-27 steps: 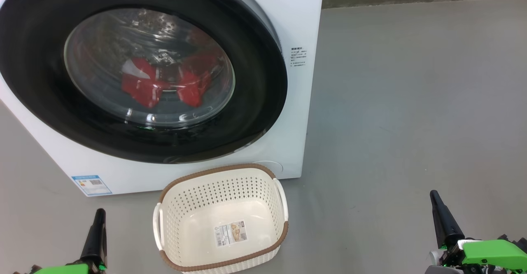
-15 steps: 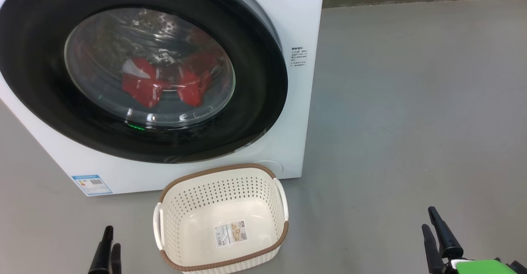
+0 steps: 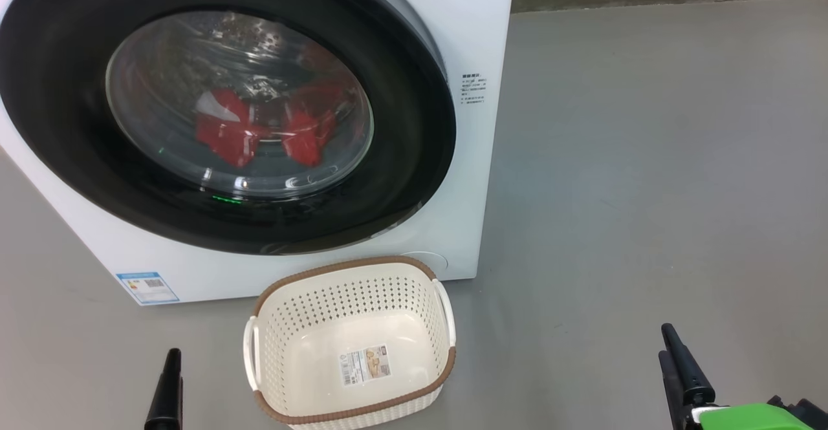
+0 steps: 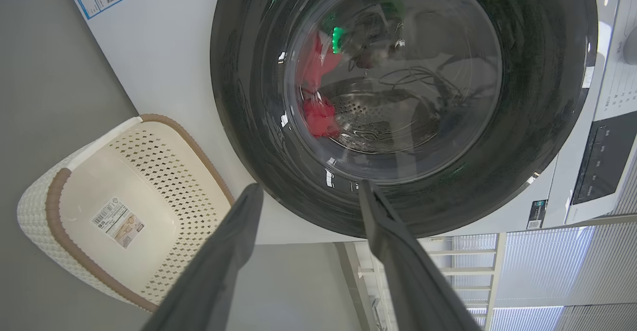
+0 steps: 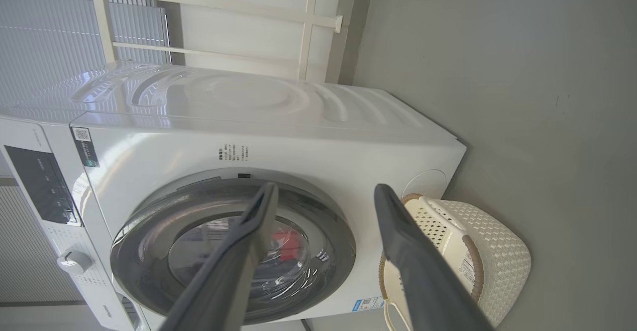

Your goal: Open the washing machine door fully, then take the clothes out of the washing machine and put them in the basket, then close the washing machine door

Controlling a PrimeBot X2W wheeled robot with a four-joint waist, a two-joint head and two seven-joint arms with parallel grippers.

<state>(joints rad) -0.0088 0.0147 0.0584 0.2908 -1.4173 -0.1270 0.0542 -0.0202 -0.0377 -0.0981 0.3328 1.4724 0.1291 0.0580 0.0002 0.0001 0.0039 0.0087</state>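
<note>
Washing machine (image 3: 475, 178), big white front-loader, fills the upper left of the head view and stands on a grey floor (image 3: 647, 158). Washing machine door (image 3: 58, 126) is slightly ajar, a little off the front on its right side, with a wide glossy black rim around the bulging glass. Clothes (image 3: 226, 132) are inside the drum, seen through the glass as red fabric with a white patch, low in the middle of the window; the left wrist view also shows a red bunch against the perforated steel. Basket (image 3: 343, 267) is on the floor just in front of the machine's lower right corner, upright, cream with a brown rim and white side handles, nothing inside but a label sticker (image 3: 365, 365) on its bottom. Left gripper (image 4: 309, 187) is released, its two dark fingers spread wide with nothing between them, aimed at the lower rim of the door and clear of it, basket off to the side in that view. Right gripper (image 5: 326, 187) is also released, jaws wide apart and holding nothing, pointed at the machine front from a distance, with the door and basket both beyond its tips. In the head view both grippers sit low at the bottom corners, well apart from door and basket. Dark control panel (image 5: 40, 186) and a round knob (image 5: 72, 261) sit on the machine's top strip. Small blue label (image 3: 147, 286) at the lower left of the front.
</note>
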